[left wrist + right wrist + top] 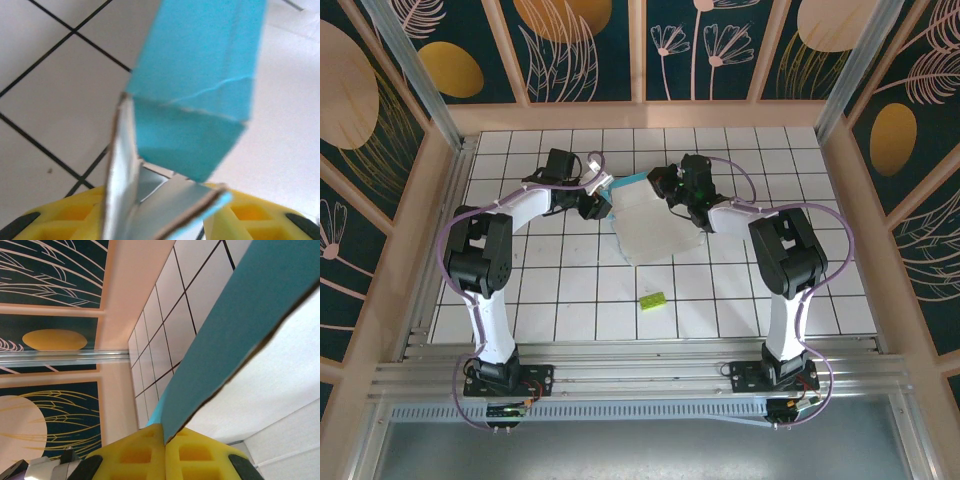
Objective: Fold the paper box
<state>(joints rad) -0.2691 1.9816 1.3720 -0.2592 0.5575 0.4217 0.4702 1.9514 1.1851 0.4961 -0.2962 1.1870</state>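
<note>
The paper box (pixel 645 228) lies mid-table as a pale sheet, with a teal edge lifted at its far side. My left gripper (pixel 601 200) is at its far left corner. In the left wrist view a teal flap (pixel 200 75) stands up and two grey tabs (pixel 165 210) splay between the yellow fingers (pixel 65 217). The jaws of my left gripper (pixel 160 196) stand apart around these tabs. My right gripper (pixel 672 190) is at the far right edge. There its yellow pads (pixel 145 452) are pressed together on the teal wall (pixel 235 315), and the gripper (pixel 164 432) is shut on it.
A small lime-green block (pixel 653 299) lies on the white tiled table (pixel 540 300), nearer than the sheet. Wooden walls with dark floral panels (pixel 590 50) close in the far side and both flanks. An aluminium rail (pixel 640 375) runs along the near edge.
</note>
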